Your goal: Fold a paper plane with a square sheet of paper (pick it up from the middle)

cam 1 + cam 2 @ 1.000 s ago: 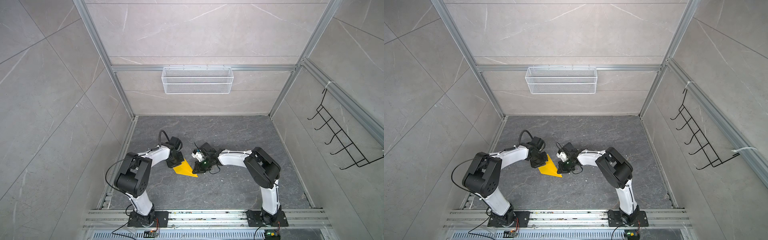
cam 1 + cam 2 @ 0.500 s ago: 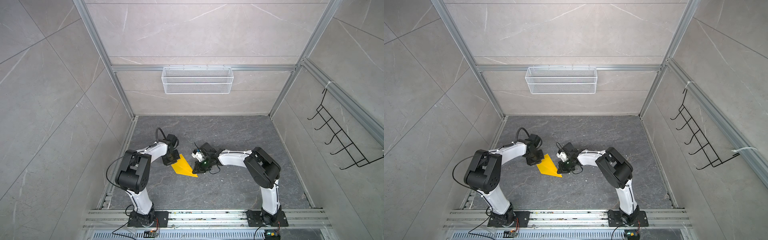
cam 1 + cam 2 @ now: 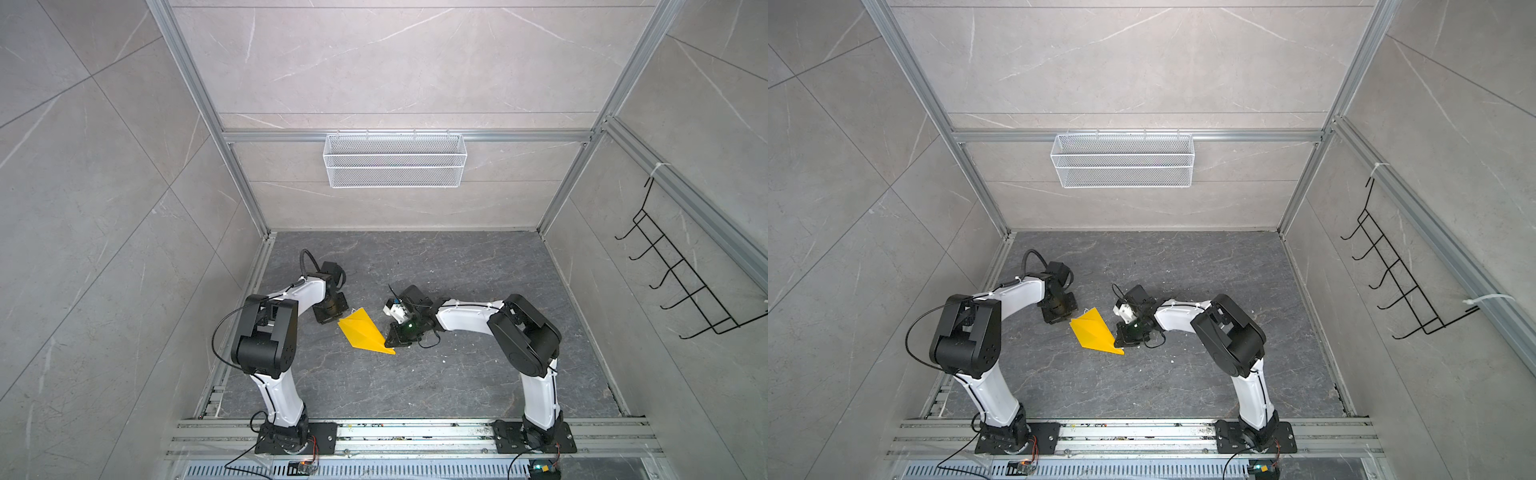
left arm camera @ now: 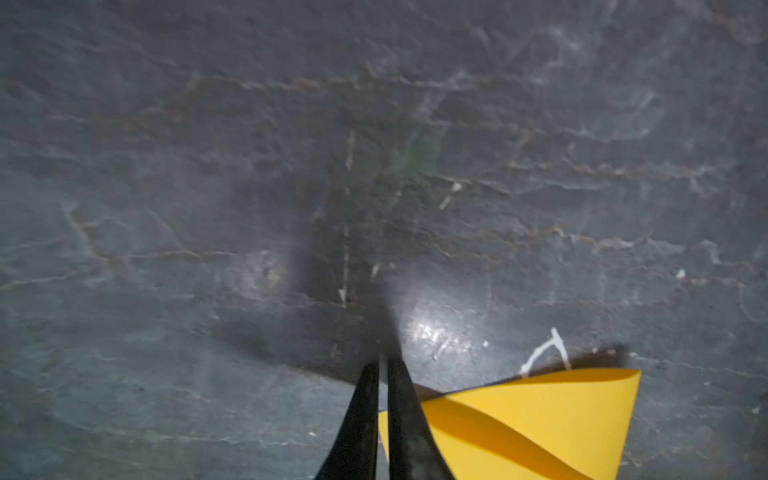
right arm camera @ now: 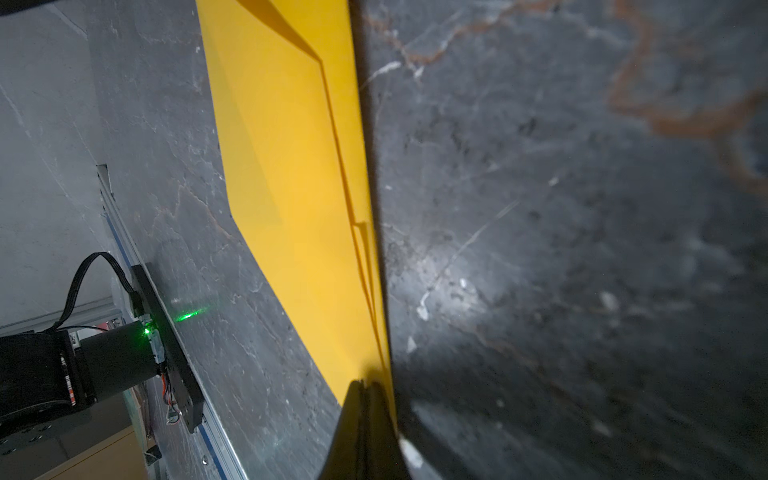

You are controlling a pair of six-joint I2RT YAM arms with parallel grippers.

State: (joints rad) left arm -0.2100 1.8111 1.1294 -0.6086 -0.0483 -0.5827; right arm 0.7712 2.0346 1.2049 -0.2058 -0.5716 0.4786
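Note:
The yellow sheet of paper [image 3: 361,336] [image 3: 1094,334] lies on the dark floor, folded into a pointed wedge with a centre ridge. Its wide end faces my left gripper and its point faces the right one. My left gripper [image 3: 328,318] [image 4: 382,365] is shut just off the wide end, holding nothing. A raised flap of the paper [image 4: 540,415] lies beside and behind its fingers. My right gripper [image 3: 392,340] [image 5: 365,384] is shut, and its tips rest on the narrow end of the paper [image 5: 291,166].
A white wire basket [image 3: 395,166] hangs on the back wall. A black hook rack [image 3: 681,286] is on the right wall. An aluminium rail [image 3: 395,436] carries both arm bases along the front edge. The left arm's base [image 5: 104,357] shows in the right wrist view.
My left gripper has drawn back to the left, off the paper's wide end, which now lies uncovered. The right gripper and the paper's point have stayed put.

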